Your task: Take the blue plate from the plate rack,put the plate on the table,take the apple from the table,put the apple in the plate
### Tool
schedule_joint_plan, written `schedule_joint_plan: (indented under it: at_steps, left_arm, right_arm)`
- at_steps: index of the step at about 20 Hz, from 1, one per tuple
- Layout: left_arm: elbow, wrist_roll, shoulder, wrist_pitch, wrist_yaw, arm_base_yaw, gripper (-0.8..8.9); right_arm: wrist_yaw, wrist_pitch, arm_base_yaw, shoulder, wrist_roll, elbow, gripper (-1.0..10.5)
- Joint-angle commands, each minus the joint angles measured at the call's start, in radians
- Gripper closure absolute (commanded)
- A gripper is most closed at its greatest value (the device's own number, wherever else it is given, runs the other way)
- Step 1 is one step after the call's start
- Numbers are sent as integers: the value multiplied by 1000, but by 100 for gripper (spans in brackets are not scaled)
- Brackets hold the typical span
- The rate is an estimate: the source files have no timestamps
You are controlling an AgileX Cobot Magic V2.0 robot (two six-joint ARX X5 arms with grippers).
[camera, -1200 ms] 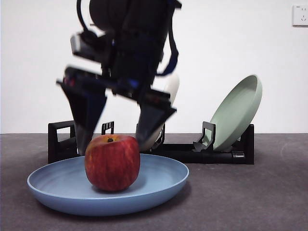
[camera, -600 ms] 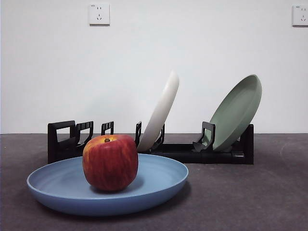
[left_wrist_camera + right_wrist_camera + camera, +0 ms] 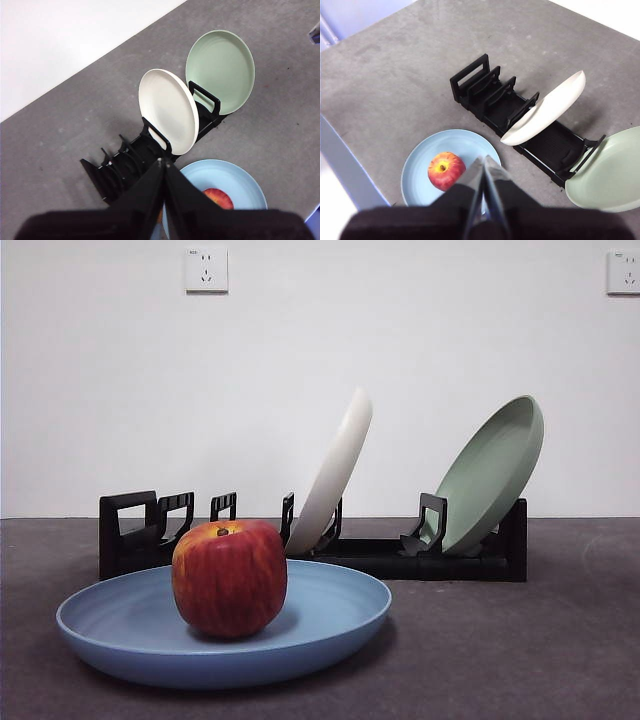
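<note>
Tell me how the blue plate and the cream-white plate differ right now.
The blue plate lies flat on the table, while the cream-white plate stands tilted in the plate rack. The blue plate holds the apple; the cream-white plate holds nothing. One is light blue, the other off-white. Both are round, shallow and matte.

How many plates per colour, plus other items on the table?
Blue plate: 1
Cream-white plate: 1
Pale green plate: 1
Apple: 1
Plate rack: 1
Total: 5
</note>
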Motion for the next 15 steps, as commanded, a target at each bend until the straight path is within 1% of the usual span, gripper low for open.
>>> schedule_joint_plan:
  at_steps: [1,3,5,6,10,11,12,13,14,15]
  left_arm:
    - [-168,-11,-80,95,-2,3,822]
    - [-362,-45,-179,228,-2,3,822]
    - [-562,-88,-288,344,-3,3,822]
    - [-669,-127,-346,397,-2,3,822]
    - [-991,-234,-505,571,-2,2,822]
    - [-1035,-237,-525,610,-2,2,822]
    - [-1068,-235,-538,651,0,2,822]
    - [-1072,-235,-539,658,-1,3,822]
    - [-1072,-236,-539,658,-2,2,817]
    - [-1072,-235,-539,647,-2,3,816]
  right_arm:
    - [-2,83,0,-50,20,-127,957]
    - [-2,187,0,-122,61,-283,957]
    - [-2,287,0,-205,125,-458,957]
    - [-2,341,0,-254,160,-555,957]
    - [0,539,0,-435,230,-858,957]
    - [5,563,0,-468,230,-894,957]
    - [24,566,0,-501,214,-912,957]
    - [60,563,0,-515,198,-912,957]
    - [87,563,0,-523,199,-912,954]
    - [97,558,0,-526,198,-912,946]
